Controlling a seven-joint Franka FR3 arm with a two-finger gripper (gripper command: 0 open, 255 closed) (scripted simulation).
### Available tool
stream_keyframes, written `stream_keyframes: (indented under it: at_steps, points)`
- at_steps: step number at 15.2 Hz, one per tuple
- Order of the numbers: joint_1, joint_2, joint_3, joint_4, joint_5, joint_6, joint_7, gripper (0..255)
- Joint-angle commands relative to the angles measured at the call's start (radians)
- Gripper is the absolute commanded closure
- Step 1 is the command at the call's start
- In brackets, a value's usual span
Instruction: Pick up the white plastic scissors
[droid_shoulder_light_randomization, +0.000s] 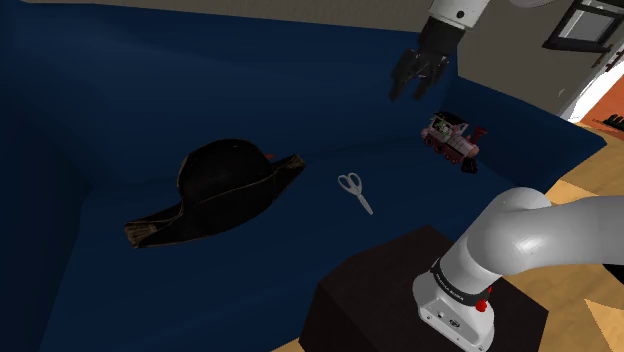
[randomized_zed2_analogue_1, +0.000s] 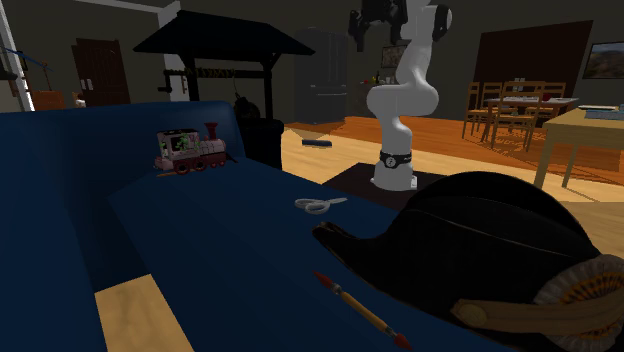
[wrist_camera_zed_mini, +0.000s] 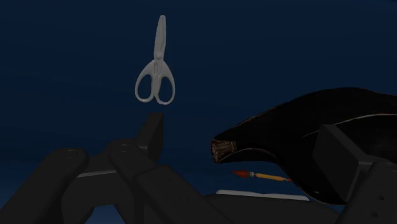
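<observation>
The white scissors (droid_shoulder_light_randomization: 353, 188) lie flat on a dark blue surface (droid_shoulder_light_randomization: 150, 90), blades pointing toward the stand. In the second exterior view the scissors (randomized_zed2_analogue_1: 318, 205) rest near the surface's edge, beside a black hat. My gripper (droid_shoulder_light_randomization: 408, 92) hangs high above the surface, well up and to the shoulder view's right of the scissors, fingers apart and empty. The gripper (randomized_zed2_analogue_1: 372, 30) is at the top of the second exterior view. In the wrist view the scissors (wrist_camera_zed_mini: 157, 70) lie ahead of the open gripper (wrist_camera_zed_mini: 245, 137), off toward one finger.
A large black hat (droid_shoulder_light_randomization: 225, 185) lies to the shoulder view's left of the scissors. A toy train (droid_shoulder_light_randomization: 452, 138) stands below the gripper. A red-tipped paintbrush (randomized_zed2_analogue_1: 360, 308) lies beside the hat (randomized_zed2_analogue_1: 480, 250). The dark stand (droid_shoulder_light_randomization: 400, 290) sits at lower right.
</observation>
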Motion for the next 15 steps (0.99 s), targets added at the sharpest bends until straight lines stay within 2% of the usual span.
stream_keyframes:
  at_steps: [1, 8, 15]
  points:
    - [0.0, 0.0, 0.0, 0.0, 0.0, 0.0, 0.0, 0]
    - [-0.025, -0.032, 0.003, -0.258, -0.029, 0.257, -0.01, 0]
    - [-0.054, 0.026, -0.001, -0.461, -0.06, 0.55, -0.016, 0]
